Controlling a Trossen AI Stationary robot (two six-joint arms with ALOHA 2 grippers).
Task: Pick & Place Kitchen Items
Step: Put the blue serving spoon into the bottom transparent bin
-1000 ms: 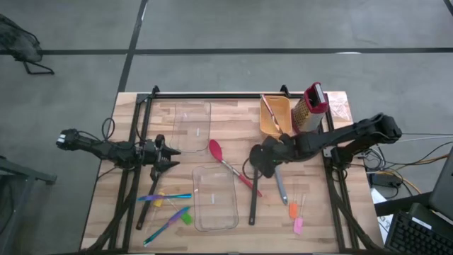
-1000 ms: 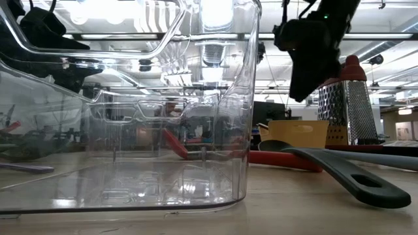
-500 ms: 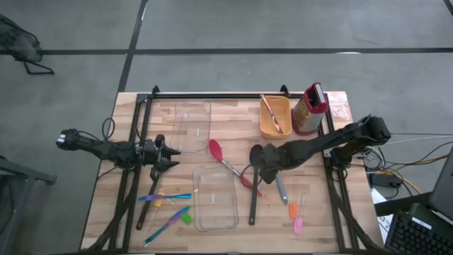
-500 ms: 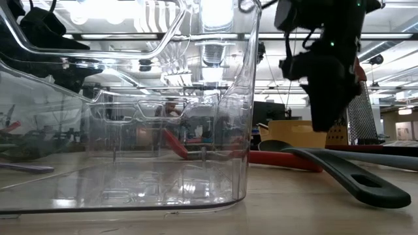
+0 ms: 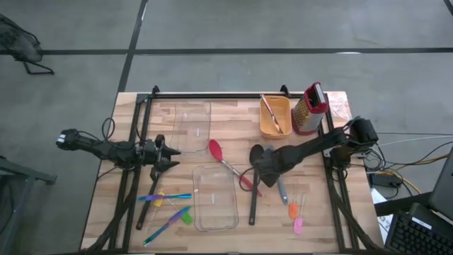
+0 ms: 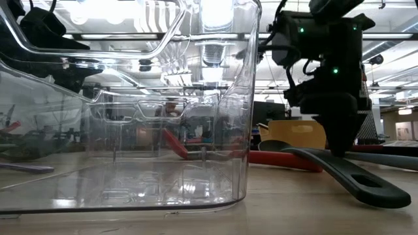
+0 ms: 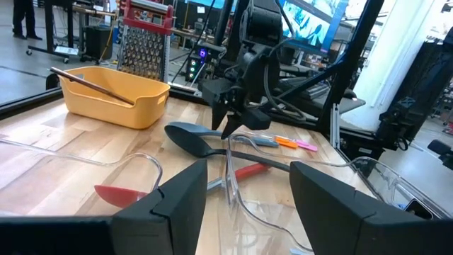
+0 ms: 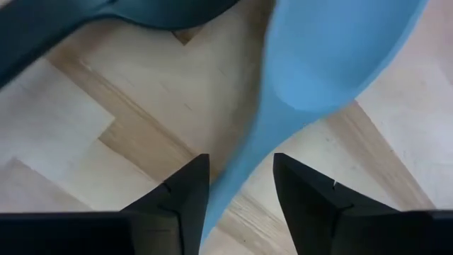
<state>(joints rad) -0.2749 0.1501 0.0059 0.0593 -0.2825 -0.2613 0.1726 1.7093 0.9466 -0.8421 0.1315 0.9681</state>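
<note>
**Left wrist cam: right arm down over the spoons**

Left end effector (image 7: 248, 195): fingers apart, nothing between them, held well above the wooden surface (image 7: 64, 152). Clear container (image 7: 233, 184) rim just ahead. Red spoon (image 7: 124, 193) bowl lies near the left finger. Farther off, right end effector (image 7: 237, 113) points down just over the black spoon (image 7: 195, 144) and light-blue spoon (image 7: 205, 129); its finger gap can't be read. Orange and pink chunks (image 7: 294, 144) behind. Yellow bin (image 7: 117, 95) holds a stick; grater (image 7: 145, 42) behind it.

Pale wood desk (image 5: 233, 113) with black rails; red spoon (image 5: 215, 150), black spoon (image 5: 253, 195), light-blue spoon (image 8: 318, 78), yellow bin (image 5: 274, 117), red-topped metal grater (image 5: 309, 108), orange chunk (image 5: 292, 210) and pink chunk (image 5: 298, 226) near front edge.
</note>
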